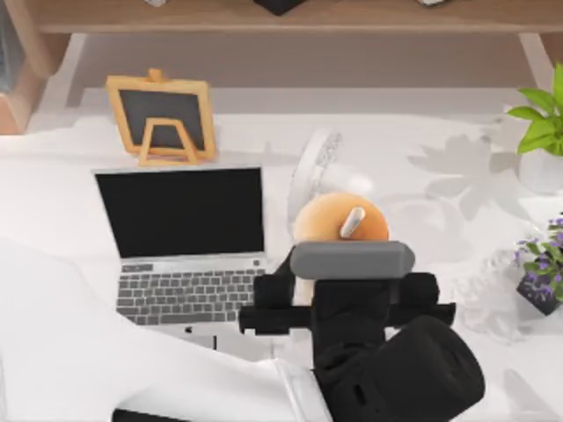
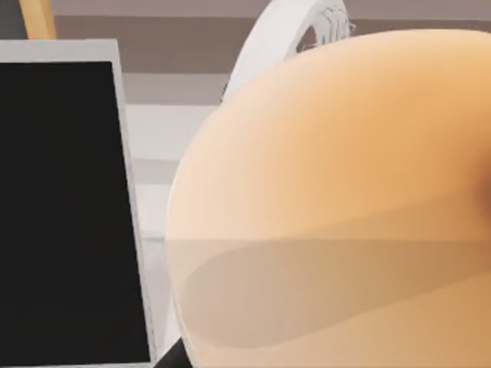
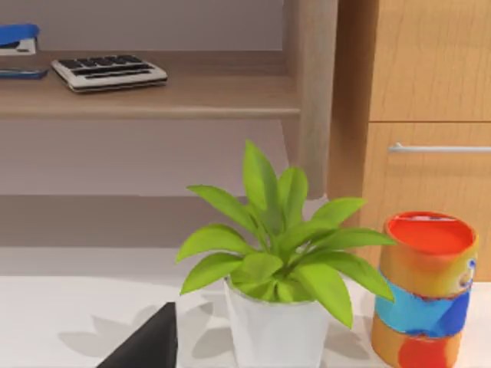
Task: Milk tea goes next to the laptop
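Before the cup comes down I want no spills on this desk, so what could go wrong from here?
The milk tea sits at the left end effector, close to the white desk fan just behind it; a drift that way could knock the fan over. The silver laptop lies open right beside the cup, so a tilt or slip might spill onto its keyboard. The left wrist view looks almost straight onto the cup, which leaves little sight of the landing spot.

Lighting: bright, even; soft leaf shadows on my white table [image 1: 440, 132]; milk tea [image 2: 337, 215] blurred close-up.
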Tool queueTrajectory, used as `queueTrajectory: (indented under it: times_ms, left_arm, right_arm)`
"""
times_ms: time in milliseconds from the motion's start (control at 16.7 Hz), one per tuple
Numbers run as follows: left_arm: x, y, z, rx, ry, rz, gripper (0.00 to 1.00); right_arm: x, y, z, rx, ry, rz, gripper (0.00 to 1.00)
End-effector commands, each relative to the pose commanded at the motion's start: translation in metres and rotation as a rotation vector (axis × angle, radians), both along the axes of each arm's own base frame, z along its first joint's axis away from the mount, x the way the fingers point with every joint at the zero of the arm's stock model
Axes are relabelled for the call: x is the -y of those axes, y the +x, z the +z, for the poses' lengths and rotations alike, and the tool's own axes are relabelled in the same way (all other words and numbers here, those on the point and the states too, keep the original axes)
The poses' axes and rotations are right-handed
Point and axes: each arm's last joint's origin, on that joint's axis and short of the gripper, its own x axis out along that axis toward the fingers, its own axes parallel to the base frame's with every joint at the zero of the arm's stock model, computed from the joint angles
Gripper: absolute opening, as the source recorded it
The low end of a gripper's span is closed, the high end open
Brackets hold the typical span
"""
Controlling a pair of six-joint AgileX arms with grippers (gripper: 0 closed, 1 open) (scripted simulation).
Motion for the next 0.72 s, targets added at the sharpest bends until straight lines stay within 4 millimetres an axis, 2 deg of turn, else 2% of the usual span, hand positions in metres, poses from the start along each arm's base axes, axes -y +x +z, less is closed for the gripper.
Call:
queueTrajectory:
  times_ms: [360, 720]
  left_arm:
    - [0.0000, 0.0000, 0.0000, 0.000, 0.000, 0.000, 0.98]
    - [0.0000, 0.0000, 0.0000, 0.000, 0.000, 0.000, 1.00]
  right_arm:
    - [0.0000, 0.0000, 0.0000, 0.000, 0.000, 0.000, 1.00]
    - [0.0000, 0.0000, 0.0000, 0.000, 0.000, 0.000, 1.00]
